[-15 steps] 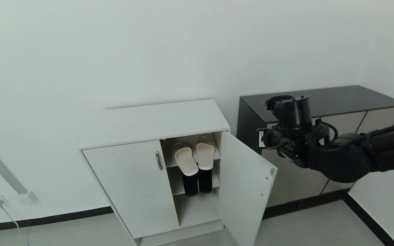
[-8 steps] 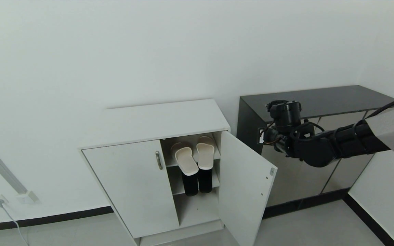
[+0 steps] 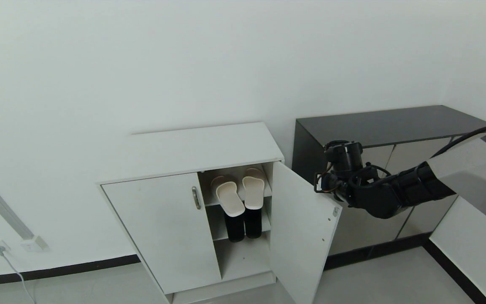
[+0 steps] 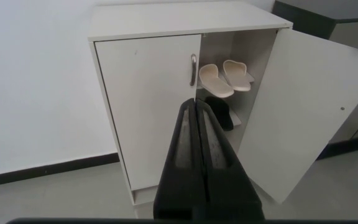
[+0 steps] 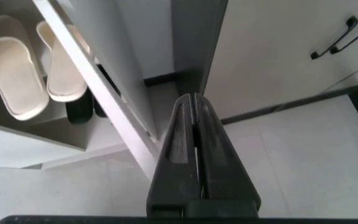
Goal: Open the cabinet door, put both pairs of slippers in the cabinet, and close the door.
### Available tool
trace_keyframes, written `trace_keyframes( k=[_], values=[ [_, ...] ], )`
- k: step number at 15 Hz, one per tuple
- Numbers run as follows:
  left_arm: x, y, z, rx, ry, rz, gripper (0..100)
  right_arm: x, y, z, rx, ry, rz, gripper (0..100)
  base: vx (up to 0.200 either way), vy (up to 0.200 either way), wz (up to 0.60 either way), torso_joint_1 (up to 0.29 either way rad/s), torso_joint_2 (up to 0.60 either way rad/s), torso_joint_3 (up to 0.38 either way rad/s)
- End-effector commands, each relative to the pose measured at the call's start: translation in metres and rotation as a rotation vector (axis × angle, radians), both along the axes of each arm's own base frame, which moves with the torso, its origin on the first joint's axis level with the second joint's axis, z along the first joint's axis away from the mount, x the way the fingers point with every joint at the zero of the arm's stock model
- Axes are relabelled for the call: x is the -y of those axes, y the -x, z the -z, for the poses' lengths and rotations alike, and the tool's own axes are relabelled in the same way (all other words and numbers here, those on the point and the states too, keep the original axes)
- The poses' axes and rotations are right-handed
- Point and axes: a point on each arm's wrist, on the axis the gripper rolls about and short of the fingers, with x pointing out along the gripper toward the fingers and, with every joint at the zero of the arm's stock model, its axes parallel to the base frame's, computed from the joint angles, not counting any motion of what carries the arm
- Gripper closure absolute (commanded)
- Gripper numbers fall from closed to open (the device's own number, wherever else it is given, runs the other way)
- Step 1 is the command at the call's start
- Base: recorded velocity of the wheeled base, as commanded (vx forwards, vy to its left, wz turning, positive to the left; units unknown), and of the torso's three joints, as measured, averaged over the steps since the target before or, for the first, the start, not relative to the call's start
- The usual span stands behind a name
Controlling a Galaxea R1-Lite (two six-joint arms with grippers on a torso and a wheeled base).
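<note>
Head view: white slippers sit on the top shelf of the cabinet, toes in, heels sticking out over the shelf edge. Black slippers are on the shelf below, directly under the white pair. So both pairs are inside; the open-door and loading steps look done.

Right door is swung wide open, so closing it is what's left. Left door is shut, its handle at the inner edge.

Right gripper is out beside the open door, on its outer side, between the door and the dark sideboard. Its fingers are pressed together, holding nothing. In the right wrist view the door's edge runs just beside the fingers; contact can't be told. It looks placed to push the door closed from the outside.

Left gripper is well back from the cabinet front, aimed at the gap between the doors, fingers together and empty.

Heels overhang the shelves, so the door may catch them when it closes.
</note>
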Motion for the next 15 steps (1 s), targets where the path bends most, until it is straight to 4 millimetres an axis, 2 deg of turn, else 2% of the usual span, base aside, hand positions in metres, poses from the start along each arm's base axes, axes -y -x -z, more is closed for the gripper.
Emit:
trace_keyframes(
  k=[1,8,12,15],
  values=[
    [0.0,0.0,0.0,-0.002,0.001,0.001,100,-0.001,0.002,0.009,-0.013,0.006,-0.013,100,0.0,0.0,0.0,0.0,0.0,0.0],
    [0.0,0.0,0.0,0.0,0.001,0.001,100,-0.005,0.008,0.018,-0.005,0.0,-0.027,100,0.0,0.0,0.0,0.0,0.0,0.0],
    [0.0,0.0,0.0,0.0,0.001,0.001,100,-0.032,0.04,0.014,-0.006,0.002,-0.12,100,0.0,0.0,0.0,0.0,0.0,0.0],
    [0.0,0.0,0.0,-0.002,0.001,0.001,100,-0.057,0.077,-0.012,0.024,-0.062,-0.226,100,0.0,0.0,0.0,0.0,0.0,0.0]
  ],
)
